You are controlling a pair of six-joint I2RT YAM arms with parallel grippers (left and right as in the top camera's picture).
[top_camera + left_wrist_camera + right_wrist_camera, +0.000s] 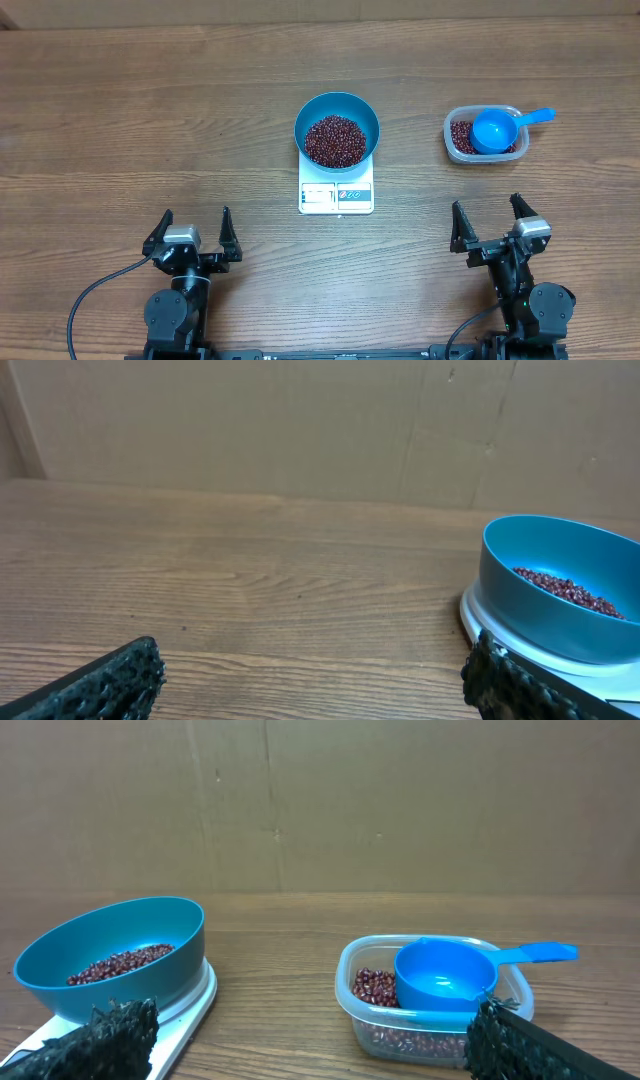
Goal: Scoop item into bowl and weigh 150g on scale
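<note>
While left end effector (pixel 196 214) and right end effector (pixel 487 203) are hanging spread, beans (pixel 334 140) are looking loose, spill-prone; scoop handle (pixel 535 116) is inviting grasp.

Round blue bowl (pixel 337 128) of red-brown beans (pixel 334 140) upright atop small white scale (pixel 336 195), mid-table.

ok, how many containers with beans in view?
2. Blue bowl on the scale, centre table; clear tub to its right, scoop resting in it. None seems hidden.

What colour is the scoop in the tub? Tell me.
Bright blue scoop, clearest in the right wrist view.
</note>
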